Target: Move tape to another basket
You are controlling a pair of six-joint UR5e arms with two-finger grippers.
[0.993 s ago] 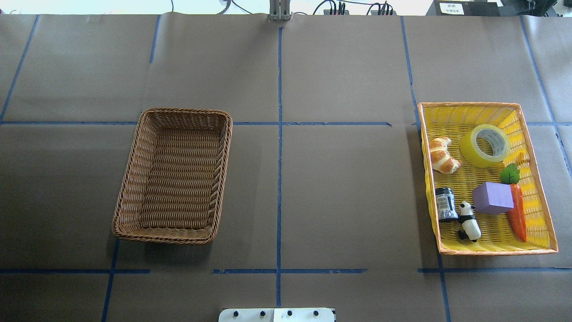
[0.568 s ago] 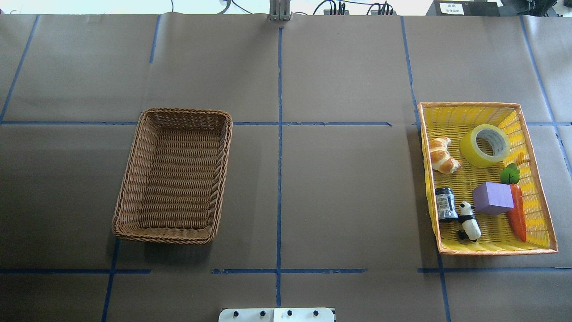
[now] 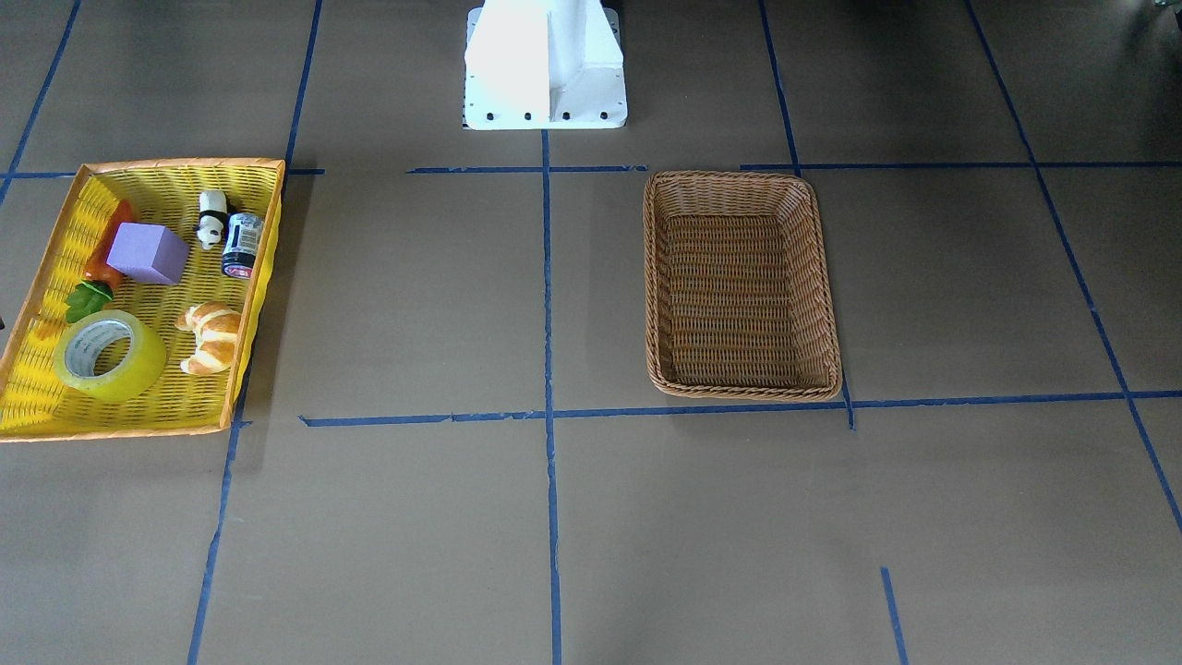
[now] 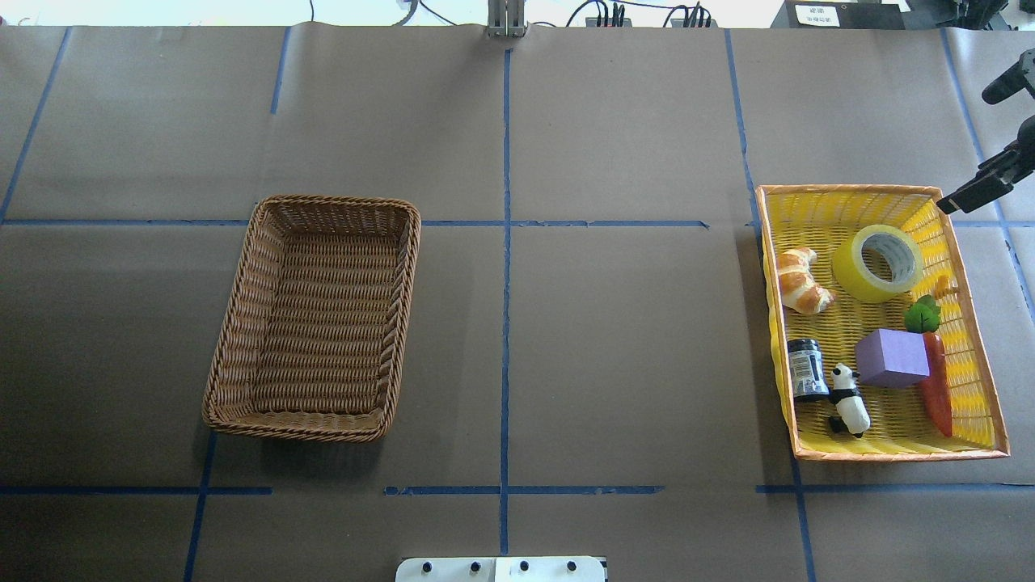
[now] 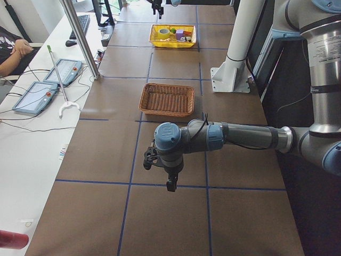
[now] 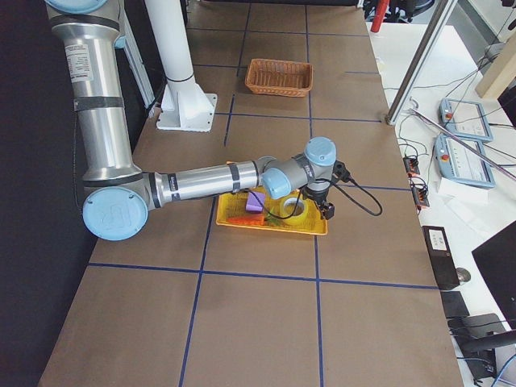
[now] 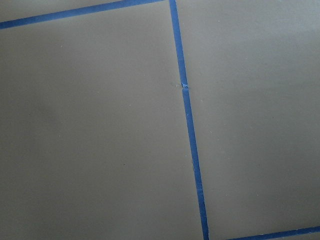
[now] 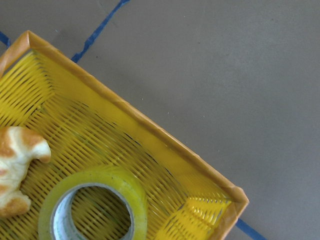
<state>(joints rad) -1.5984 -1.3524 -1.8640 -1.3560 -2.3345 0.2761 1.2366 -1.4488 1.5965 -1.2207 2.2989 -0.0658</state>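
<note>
The tape (image 4: 849,271) lies flat in the far end of the yellow tray (image 4: 849,190). It also shows in the front view (image 3: 138,365) and close below the right wrist camera (image 8: 120,185). The empty brown wicker basket (image 4: 242,299) stands left of the table's middle, also seen from the front (image 3: 651,277). My right gripper (image 4: 964,152) comes in at the right edge, just beyond the tray's far right corner, its two fingers wide apart and empty. My left gripper (image 5: 169,184) hangs over bare table well left of the wicker basket; it is wide open.
The yellow tray also holds a croissant (image 4: 800,281), a purple block (image 4: 892,358), a toy carrot (image 4: 938,388), a panda figure (image 4: 847,400) and a dark jar (image 4: 806,369). The white robot base (image 3: 545,65) stands at the near table edge.
My right gripper has come into the overhead view at the right edge, near the tray's far right corner. Nothing in either basket has moved.
</note>
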